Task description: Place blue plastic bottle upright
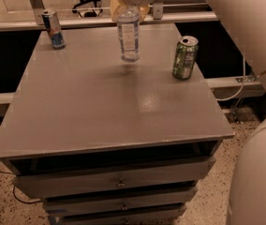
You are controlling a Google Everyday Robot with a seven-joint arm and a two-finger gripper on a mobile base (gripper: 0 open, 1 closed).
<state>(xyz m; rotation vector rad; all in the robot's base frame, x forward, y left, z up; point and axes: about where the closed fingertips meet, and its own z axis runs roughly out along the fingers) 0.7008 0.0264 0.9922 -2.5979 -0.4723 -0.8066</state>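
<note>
The blue plastic bottle [129, 37] is clear with a pale blue-and-white label. It hangs upright over the far middle of the grey table [100, 111], its base just above the top. My gripper [129, 7] is shut on the bottle's top end from above, and the cap is hidden inside it. My white arm runs from the gripper to the upper right and down the right edge of the camera view.
A green drink can [185, 57] stands on the table to the right of the bottle. A slim blue-and-silver can [53, 29] stands at the far left corner. Drawers sit below the table's front edge. A ledge runs behind the table.
</note>
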